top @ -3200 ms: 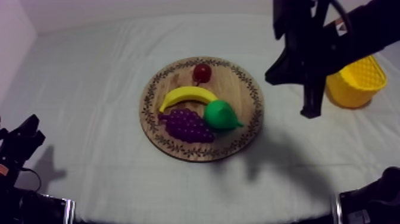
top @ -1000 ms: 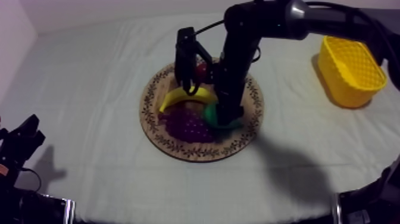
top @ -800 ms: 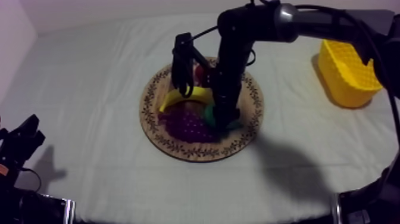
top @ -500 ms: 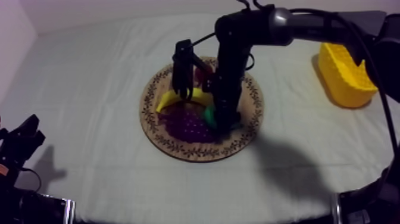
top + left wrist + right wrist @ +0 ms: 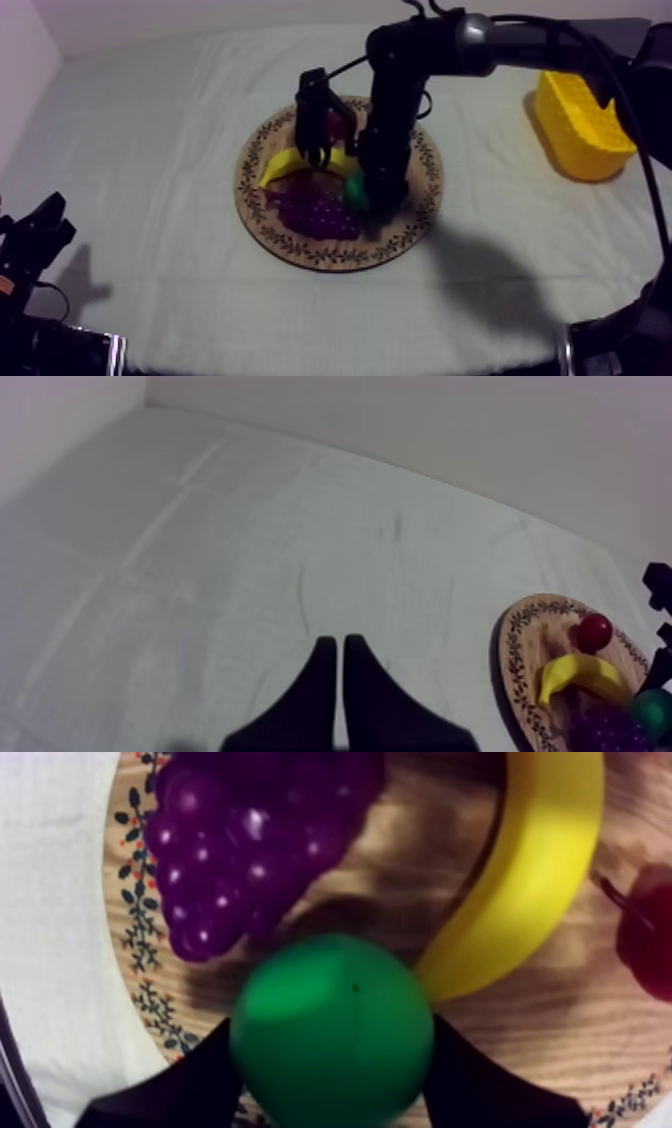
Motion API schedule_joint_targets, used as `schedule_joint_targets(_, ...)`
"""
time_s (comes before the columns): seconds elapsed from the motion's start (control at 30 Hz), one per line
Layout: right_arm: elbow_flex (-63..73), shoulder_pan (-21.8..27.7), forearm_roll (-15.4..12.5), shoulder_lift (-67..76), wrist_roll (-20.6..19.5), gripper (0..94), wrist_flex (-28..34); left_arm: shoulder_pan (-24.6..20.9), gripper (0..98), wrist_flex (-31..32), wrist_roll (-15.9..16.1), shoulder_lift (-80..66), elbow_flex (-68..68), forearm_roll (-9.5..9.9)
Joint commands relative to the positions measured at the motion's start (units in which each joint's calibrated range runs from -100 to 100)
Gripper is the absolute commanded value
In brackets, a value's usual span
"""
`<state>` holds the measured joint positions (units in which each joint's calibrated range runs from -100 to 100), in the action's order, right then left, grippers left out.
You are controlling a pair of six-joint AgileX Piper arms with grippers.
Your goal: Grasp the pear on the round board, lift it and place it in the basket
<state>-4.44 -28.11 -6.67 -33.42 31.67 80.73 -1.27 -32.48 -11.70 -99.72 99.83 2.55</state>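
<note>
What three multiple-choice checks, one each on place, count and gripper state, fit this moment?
1. Where does the yellow basket stand? A) near the top view's right edge B) near its left edge C) at its middle
2. How many toy fruits are there? A) two B) three C) four
3. What state is the right gripper in? A) open B) shut on the pear C) shut on nothing

1 A: it stands on the cloth, right of the wooden board.
2 C: banana, grapes, small red fruit, pear.
3 A: it is still open around the green pear over the board.
</note>
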Motion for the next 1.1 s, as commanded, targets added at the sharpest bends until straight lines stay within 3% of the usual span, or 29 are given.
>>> schedule_joint_targets(0.0,0.1,0.41,-0.08,0.9,0.16,42.4,0.27,0.0,0.1,-0.01,0.0,-0.02,-0.05,0.01)
schedule_joint_targets(0.4,0.74,6.91,-0.52,10.79,2.0,42.6,3.08,0.0,0.1,-0.01,0.0,-0.02,-0.05,0.01)
schedule_joint_targets(1.07,8.72,26.35,-4.25,26.83,1.42,42.7,9.0,0.0,0.1,-0.01,0.0,-0.02,-0.05,0.01)
